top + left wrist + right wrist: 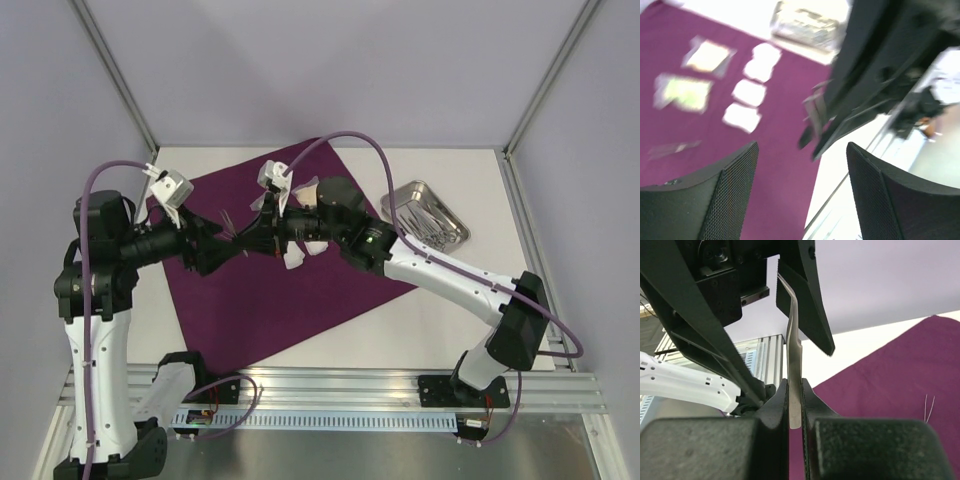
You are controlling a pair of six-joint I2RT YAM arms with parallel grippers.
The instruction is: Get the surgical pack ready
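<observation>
Purple cloth (270,300) spread flat, turned diamond-wise. Steel tray (413,186) sits off the cloth, near its right corner, with scissor-like instruments (430,215) piled inside. On the cloth: four white gauze pads (749,92) in a row, two clear packets (708,56) lying flat beside them. One slim steel instrument (794,365) held off the cloth, pinched in the right gripper (794,390).

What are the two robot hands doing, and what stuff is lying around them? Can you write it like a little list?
Left gripper: open, holding nothing
Right gripper: shut on a thin steel instrument, up above the purple cloth
On the cloth: four white gauze pads and two clear packets
Steel tray: on the bare table, off the cloth, on the right arm's side
In the tray: more steel instruments
</observation>
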